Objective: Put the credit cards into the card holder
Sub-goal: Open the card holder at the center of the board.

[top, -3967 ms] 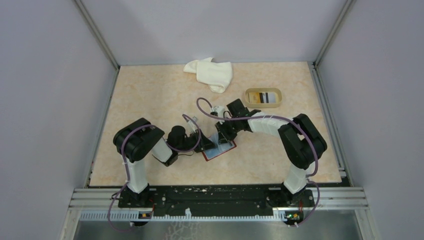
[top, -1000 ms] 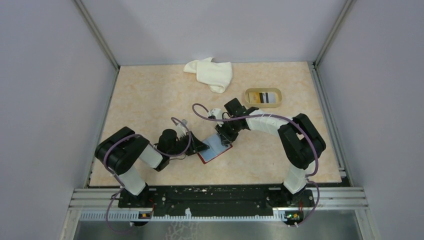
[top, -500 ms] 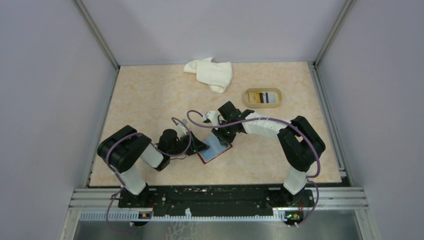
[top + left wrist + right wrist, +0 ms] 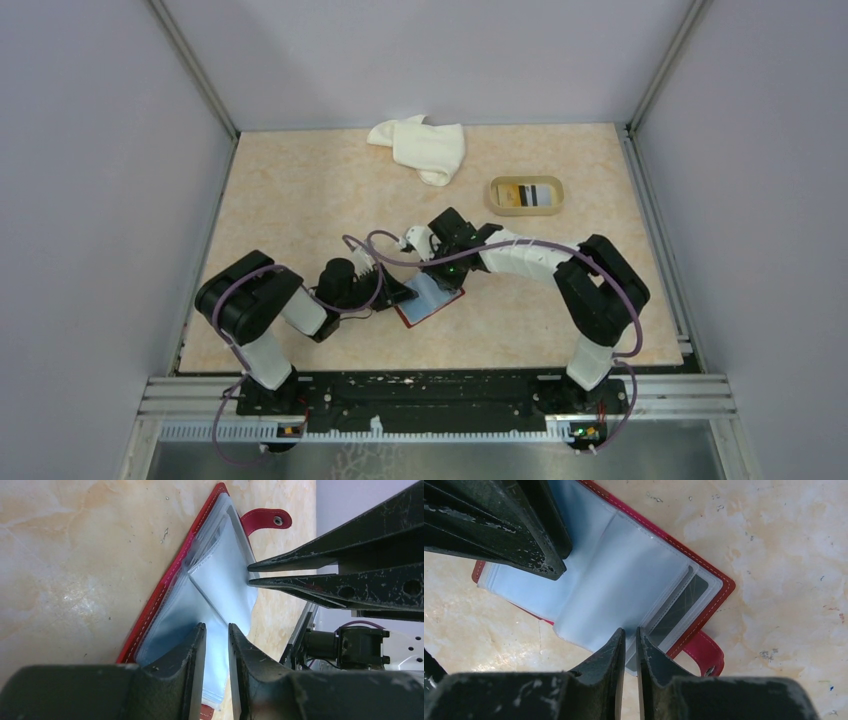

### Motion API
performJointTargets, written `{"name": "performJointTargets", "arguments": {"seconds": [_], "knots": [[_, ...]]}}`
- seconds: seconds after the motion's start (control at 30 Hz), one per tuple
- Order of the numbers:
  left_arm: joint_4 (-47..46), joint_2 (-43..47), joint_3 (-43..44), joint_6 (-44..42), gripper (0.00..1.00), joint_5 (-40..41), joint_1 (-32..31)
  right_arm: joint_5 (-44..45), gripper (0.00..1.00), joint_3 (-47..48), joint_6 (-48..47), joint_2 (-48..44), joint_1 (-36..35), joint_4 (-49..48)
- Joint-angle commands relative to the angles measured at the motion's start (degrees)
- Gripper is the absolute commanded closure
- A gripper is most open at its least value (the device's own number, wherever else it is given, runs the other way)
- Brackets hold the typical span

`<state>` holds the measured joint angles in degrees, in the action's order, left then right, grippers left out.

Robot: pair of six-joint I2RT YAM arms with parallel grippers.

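Note:
The card holder [image 4: 432, 300] lies open on the table, red with clear plastic sleeves [image 4: 220, 580] and a snap tab [image 4: 265, 519]. My left gripper [image 4: 405, 291] comes in from the left. Its jaws [image 4: 216, 626] are open by a narrow gap over the sleeves. My right gripper [image 4: 447, 273] reaches in from the far side, shut [image 4: 629, 630] on the edge of a lifted sleeve [image 4: 609, 595]. A dark card [image 4: 681, 607] shows inside one pocket. Credit cards [image 4: 528, 194] lie in a beige tray.
The beige tray [image 4: 494, 196] stands at the back right. A white cloth [image 4: 425, 147] lies crumpled at the back middle. Grey walls enclose the table on three sides. Both arms crowd the near middle around the holder.
My right wrist has turned over the holder. My left jaws have kept their gap. The holder has shifted slightly left and toward the front.

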<state>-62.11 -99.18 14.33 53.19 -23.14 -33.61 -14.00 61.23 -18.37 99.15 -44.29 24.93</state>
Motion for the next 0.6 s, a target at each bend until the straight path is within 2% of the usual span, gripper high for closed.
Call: {"name": "performJointTargets", "arguments": {"seconds": [0.0, 0.17, 0.47, 0.57], "knots": [[2.0, -2.0, -0.7, 0.0, 0.70, 0.3, 0.0, -2.6, 0.88, -0.4, -0.1, 0.8, -3.6, -1.8], [0.8, -2.6, -1.2, 0.6, 0.70, 0.2, 0.0, 0.9, 0.89, -0.5, -0.5, 0.1, -4.6, -2.2], [-4.4, -3.8, -2.5, 2.1, 0.67, -1.4, 0.0, -10.5, 0.88, 1.1, 2.8, 2.8, -4.7, -0.7], [-7.5, -4.2, -3.4, 2.9, 0.62, -1.7, 0.1, -12.5, 0.86, 1.3, 3.7, 3.6, -4.5, -0.7]]}}
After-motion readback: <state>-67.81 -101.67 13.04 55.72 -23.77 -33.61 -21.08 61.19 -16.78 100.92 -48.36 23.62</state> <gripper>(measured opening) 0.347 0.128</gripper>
